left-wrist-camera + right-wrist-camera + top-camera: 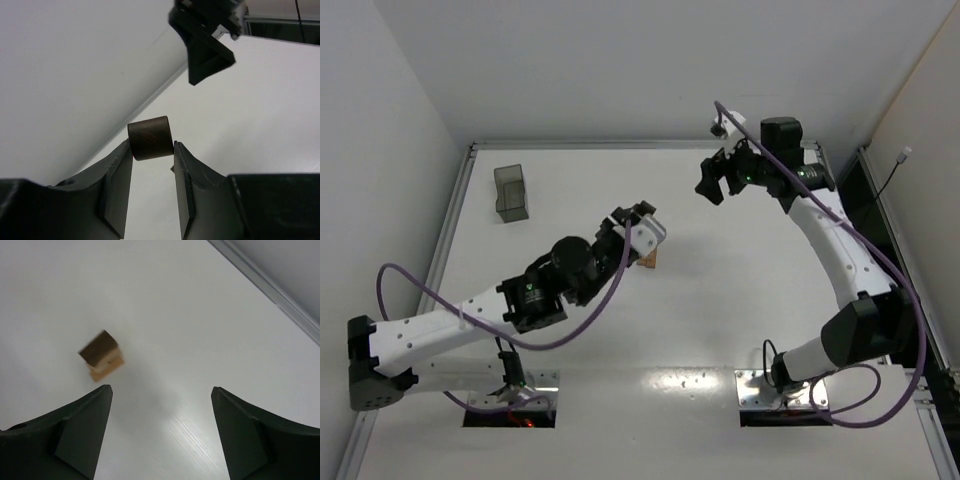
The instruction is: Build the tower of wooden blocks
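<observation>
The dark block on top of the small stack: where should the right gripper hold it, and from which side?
Probably from above, closing on two opposite sides of the dark block. It sits flat on the tan block, so its underside is covered and a low approach might topple both.

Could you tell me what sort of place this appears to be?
Probably a robotics test cell: a white table boxed in by white panels, left arm and right arm bolted at its near edge, plus a grey bin and wood blocks.
</observation>
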Controlling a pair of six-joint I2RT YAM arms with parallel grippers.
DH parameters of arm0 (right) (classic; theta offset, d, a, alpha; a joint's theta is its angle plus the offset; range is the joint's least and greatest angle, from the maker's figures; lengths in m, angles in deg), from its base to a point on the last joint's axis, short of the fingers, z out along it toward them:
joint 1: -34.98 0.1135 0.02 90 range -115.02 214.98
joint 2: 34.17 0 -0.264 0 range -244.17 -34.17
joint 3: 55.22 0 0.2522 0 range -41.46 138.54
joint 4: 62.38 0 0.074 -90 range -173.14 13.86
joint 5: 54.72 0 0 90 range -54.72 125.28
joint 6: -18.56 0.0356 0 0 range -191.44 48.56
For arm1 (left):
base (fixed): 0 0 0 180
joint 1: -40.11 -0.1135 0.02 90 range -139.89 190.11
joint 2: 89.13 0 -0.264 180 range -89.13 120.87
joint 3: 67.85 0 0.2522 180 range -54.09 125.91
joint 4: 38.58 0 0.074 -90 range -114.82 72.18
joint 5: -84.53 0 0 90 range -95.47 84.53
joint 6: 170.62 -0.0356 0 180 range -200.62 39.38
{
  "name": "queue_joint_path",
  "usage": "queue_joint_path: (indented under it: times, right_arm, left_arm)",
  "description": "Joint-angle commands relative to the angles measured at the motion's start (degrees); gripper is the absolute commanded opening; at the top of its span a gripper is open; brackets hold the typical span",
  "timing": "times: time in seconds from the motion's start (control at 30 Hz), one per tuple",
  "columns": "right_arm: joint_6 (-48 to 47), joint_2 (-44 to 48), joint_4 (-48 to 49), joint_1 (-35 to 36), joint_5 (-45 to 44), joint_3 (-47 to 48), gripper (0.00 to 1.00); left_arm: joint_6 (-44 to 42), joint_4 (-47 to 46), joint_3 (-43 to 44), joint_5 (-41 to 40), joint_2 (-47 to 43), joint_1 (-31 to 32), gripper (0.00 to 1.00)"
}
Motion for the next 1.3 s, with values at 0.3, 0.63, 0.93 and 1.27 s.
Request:
queue_joint_path:
  times: [0.3, 0.63, 0.93, 1.27]
  right_arm:
    - [-4.1, 14.9, -2.7, -3.3, -25.7, -12.4, 0.95]
    - [-2.9, 13.8, -9.7, -7.2, -26.3, -8.9, 0.95]
    - [-2.4, 11.9, -10.4, -7.7, -21.0, -9.0, 0.95]
    - [-1.4, 8.9, -11.1, -7.7, -19.1, -7.9, 0.95]
  left_arm:
    - [45.9, 48.2, 40.1, 17.8, 32.2, -17.2, 0.00]
    - [53.2, 50.8, 48.3, 32.8, 43.5, -30.8, 0.00]
    - [55.9, 50.3, 44.2, 37.4, 47.3, -35.0, 0.00]
    - [56.9, 50.3, 42.2, 37.2, 48.4, -35.0, 0.00]
